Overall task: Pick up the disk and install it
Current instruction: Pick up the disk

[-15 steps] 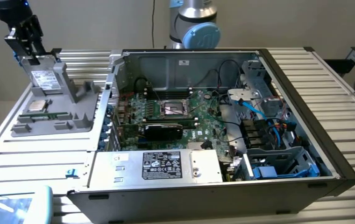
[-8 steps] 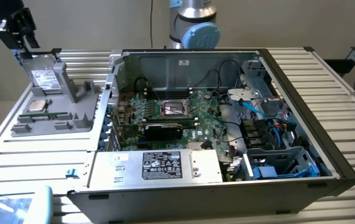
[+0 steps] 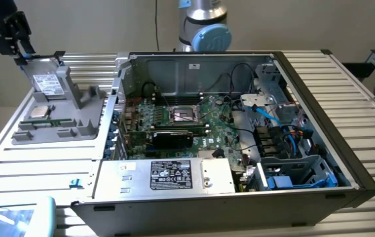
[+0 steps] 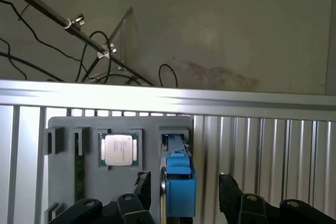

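At the exterior view's left, the gripper [image 3: 6,35] hangs over the grey holder [image 3: 85,126] beside the open case [image 3: 168,69]. Its jaws stand wide and hold nothing. The disk [image 3: 47,83] stands on edge in the holder's slot, just beside the chip [image 3: 39,111]. From the wrist, the disk [image 4: 180,182] lies between the fingers [image 4: 228,190], apart from both, though it seems nearer one than the other. Whether the tips are already level with it is hard to tell. That offset is the likely trouble. On closing, the nearer finger would meet the blue carrier first and shove or tilt the disk in its slot, so that it jams on lifting. A grip on the carrier's plastic alone could also slip or flex, dropping the disk onto the holder or chip.
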Robot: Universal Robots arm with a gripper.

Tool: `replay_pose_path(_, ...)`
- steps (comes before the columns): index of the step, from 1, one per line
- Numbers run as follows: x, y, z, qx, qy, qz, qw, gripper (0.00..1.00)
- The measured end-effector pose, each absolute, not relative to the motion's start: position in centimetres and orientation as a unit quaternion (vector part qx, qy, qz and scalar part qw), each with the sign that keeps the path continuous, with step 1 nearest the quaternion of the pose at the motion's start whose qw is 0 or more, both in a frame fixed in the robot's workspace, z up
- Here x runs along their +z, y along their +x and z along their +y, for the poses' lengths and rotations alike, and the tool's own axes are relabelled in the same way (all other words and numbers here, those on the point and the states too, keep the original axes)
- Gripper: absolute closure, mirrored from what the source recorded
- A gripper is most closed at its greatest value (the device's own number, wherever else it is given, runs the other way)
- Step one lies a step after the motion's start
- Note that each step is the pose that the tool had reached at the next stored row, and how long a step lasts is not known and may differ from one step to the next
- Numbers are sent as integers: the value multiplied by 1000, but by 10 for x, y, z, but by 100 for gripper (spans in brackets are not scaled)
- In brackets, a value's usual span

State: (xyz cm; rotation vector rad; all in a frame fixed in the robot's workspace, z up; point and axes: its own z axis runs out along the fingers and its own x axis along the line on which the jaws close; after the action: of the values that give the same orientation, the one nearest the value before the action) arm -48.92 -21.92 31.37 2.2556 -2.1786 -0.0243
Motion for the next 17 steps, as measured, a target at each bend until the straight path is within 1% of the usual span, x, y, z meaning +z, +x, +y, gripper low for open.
replay_pose_path(7,301,-489,-222,-9,719,-695,3,37)
replay_pose_path(17,290,-484,-230,-22,719,-695,10,37)
